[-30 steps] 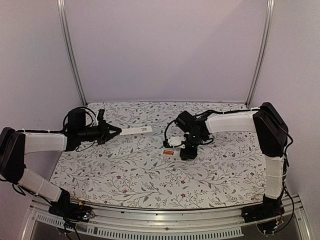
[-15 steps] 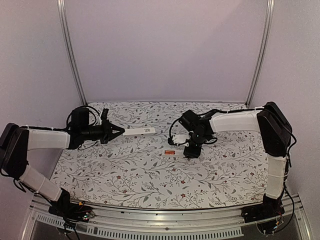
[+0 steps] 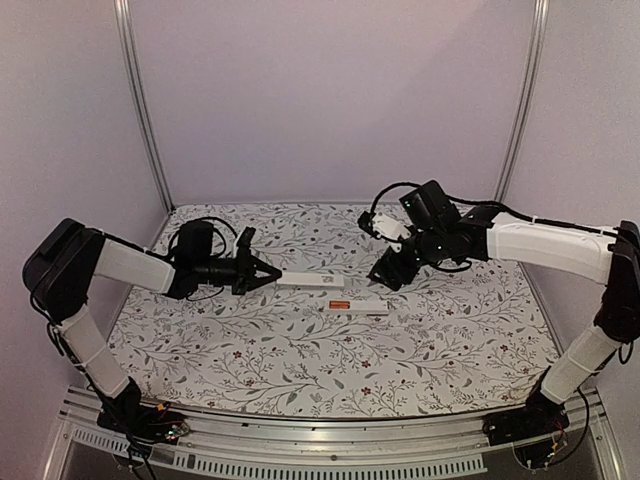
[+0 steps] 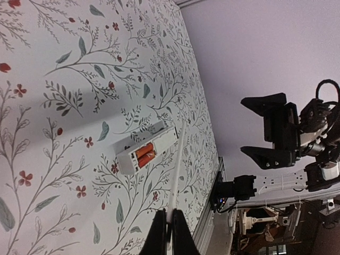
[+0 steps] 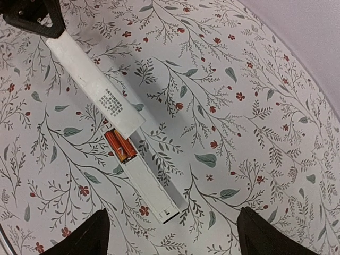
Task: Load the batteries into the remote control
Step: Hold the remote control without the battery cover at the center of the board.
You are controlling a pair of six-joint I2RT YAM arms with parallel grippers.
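The white remote control lies flat mid-table with its back compartment open. Two orange-red batteries sit side by side in it, also seen in the right wrist view and the left wrist view. My left gripper is shut on one end of a thin white cover plate with a dotted grey patch. The plate's far end hovers beside the battery end of the remote. My right gripper is open and empty, raised above and behind the remote's right end.
The floral table cloth covers the table. Metal frame posts stand at the back corners and a rail runs along the near edge. White walls close in the sides and back.
My left gripper has carried the cover plate right, up to the remote. My right gripper has lifted off the remote and drawn back to the upper right, open.
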